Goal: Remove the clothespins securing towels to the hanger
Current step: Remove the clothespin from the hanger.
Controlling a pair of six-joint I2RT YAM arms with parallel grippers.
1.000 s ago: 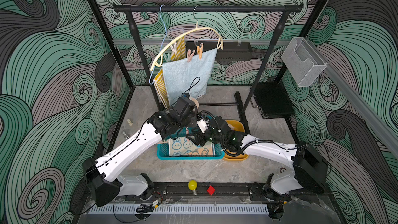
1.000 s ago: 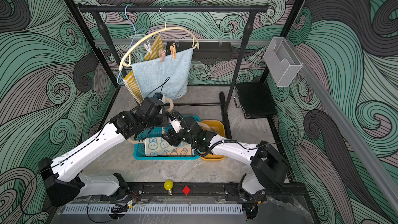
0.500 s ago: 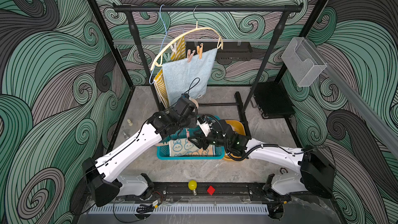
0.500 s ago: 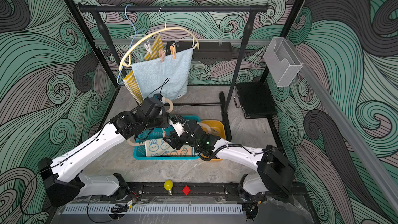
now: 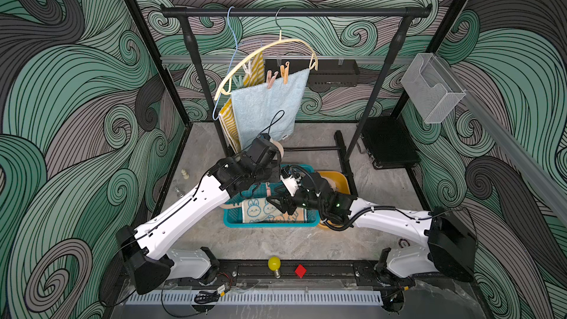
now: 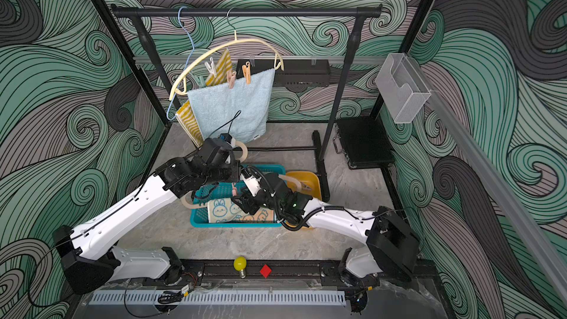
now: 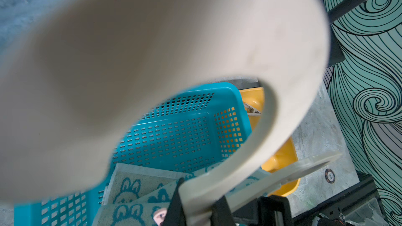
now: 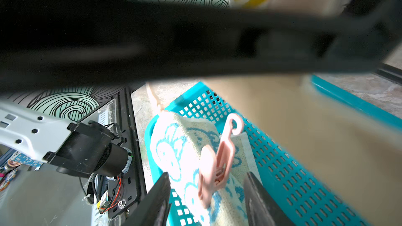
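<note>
The pink clothespin (image 8: 217, 161) is standing right between the two fingers of the right gripper (image 8: 206, 178). The fingers are spread on both sides of it and are not pressing it. In both top views it is showing at about 10 o'clock from that gripper's black body. The left gripper (image 7: 196, 205) is clamping a beige hanger (image 7: 152, 40) above the blue basket (image 5: 270, 225).

Compared with one second ago, the right arm is only slightly further toward 6 o'clock, and about as much of the yellow bowl (image 5: 337, 179) is showing behind it. The left arm is staying nearly in place.

The clothespin is pale pink plastic with a hooked end. It is biting the edge of the bunny towel (image 8: 174, 153), which is lying in the basket.
</note>
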